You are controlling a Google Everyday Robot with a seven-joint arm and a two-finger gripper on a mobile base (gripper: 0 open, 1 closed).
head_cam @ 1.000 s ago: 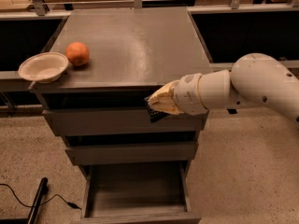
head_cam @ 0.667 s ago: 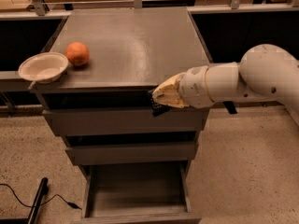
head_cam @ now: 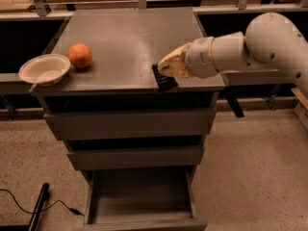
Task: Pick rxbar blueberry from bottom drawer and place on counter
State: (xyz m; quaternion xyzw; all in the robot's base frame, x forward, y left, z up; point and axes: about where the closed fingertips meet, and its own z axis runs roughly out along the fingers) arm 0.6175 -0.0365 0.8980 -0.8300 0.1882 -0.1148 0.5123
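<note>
My gripper (head_cam: 167,72), cream-coloured on a white arm reaching in from the right, is over the front right part of the counter (head_cam: 125,32). It is shut on the rxbar blueberry (head_cam: 163,80), a small dark flat bar. The bar hangs tilted from the gripper, with its lower end at or just above the counter surface near the front edge. The bottom drawer (head_cam: 144,223) stands pulled open at the foot of the cabinet, and its tray shows nothing inside. The two upper drawers are shut.
An orange (head_cam: 79,55) and a pale bowl (head_cam: 44,69) sit at the counter's left edge, the bowl hanging over the corner. A black cable and a black rod (head_cam: 37,211) lie on the floor at lower left. Pale wooden tables stand behind.
My gripper has risen with the dark bar from in front of the top drawer and moved inward over the counter's front edge. The orange and the bowl have not moved.
</note>
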